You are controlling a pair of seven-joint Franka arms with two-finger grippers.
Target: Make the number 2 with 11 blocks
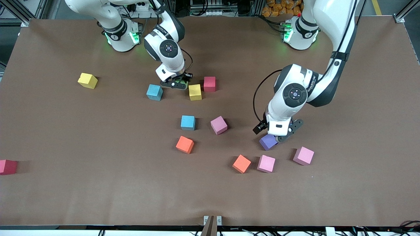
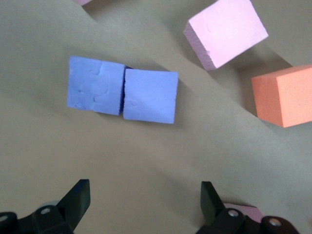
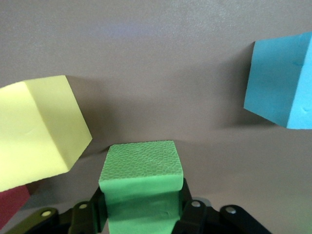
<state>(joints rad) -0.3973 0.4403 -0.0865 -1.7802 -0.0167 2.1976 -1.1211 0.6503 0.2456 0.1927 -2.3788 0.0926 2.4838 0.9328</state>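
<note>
My right gripper (image 1: 177, 84) is shut on a green block (image 3: 141, 178), held low over the table between a light blue block (image 1: 154, 92) and a yellow block (image 1: 195, 92); a red block (image 1: 209, 84) sits by the yellow one. My left gripper (image 1: 278, 136) hangs open well above two purple blocks (image 2: 95, 91) (image 2: 150, 95) lying side by side, nothing between its fingers (image 2: 78, 196). The blocks lie scattered, and a number 2 is not in view.
Mid-table lie a light blue block (image 1: 188, 122), a pink one (image 1: 219, 125) and an orange one (image 1: 184, 144). Nearer the camera sit an orange block (image 1: 241, 163) and two pink blocks (image 1: 266, 163) (image 1: 303, 155). A yellow block (image 1: 87, 80) and a red block (image 1: 8, 167) lie toward the right arm's end.
</note>
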